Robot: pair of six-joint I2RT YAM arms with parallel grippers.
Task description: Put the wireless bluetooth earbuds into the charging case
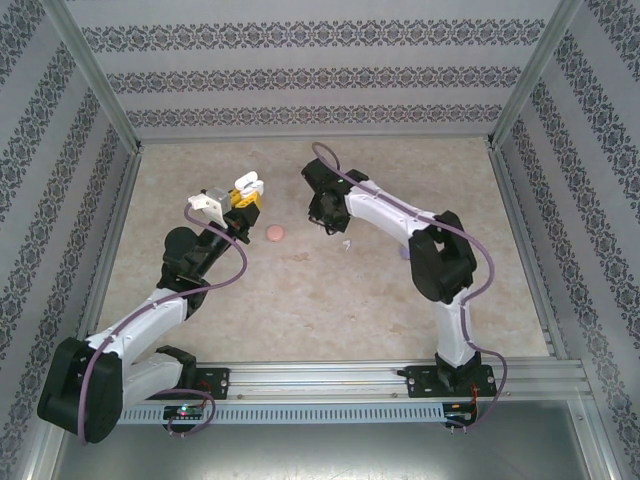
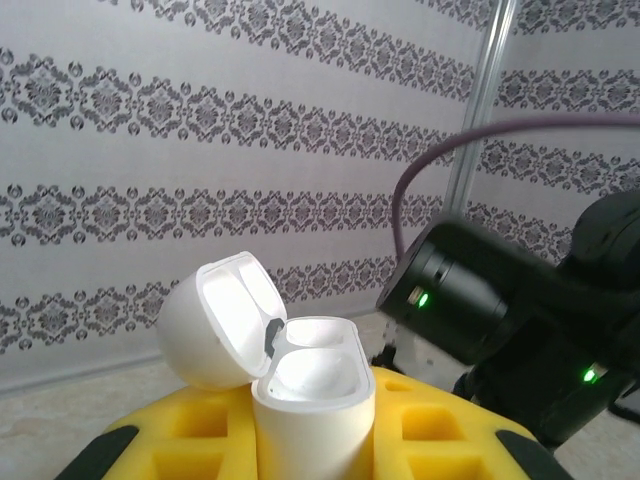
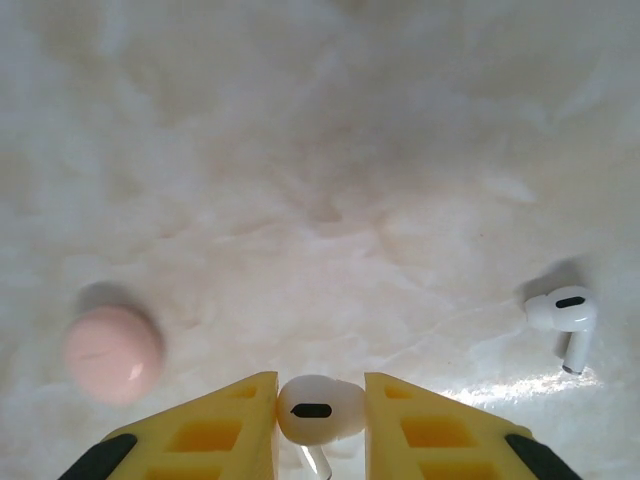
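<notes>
The white earbud point(image 3: 335, 415) is sitting between the two yellow fingers of my right hand point(image 3: 320, 402), which is holding it from both sides, the stem pointing down. It is already off the counter point(image 3: 300, 150). So I am judging that I am in the picking step for this earbud. A second white earbud point(image 3: 562, 318) is lying on the counter, well apart to the right, and a pink case point(image 3: 113, 353) is lying closed to the left. My left hand point(image 2: 310, 450) is gripping the white charging case point(image 2: 312, 400) upright and raised, with its lid point(image 2: 215, 320) standing open. My right hand is pointing down and my left is pointing level, near but not touching. The next move, I think, is calling for lifting the earbud higher, carrying it over the open case and turning the stem down into one socket, slowly, because the earbud is small and may be slipping.
</notes>
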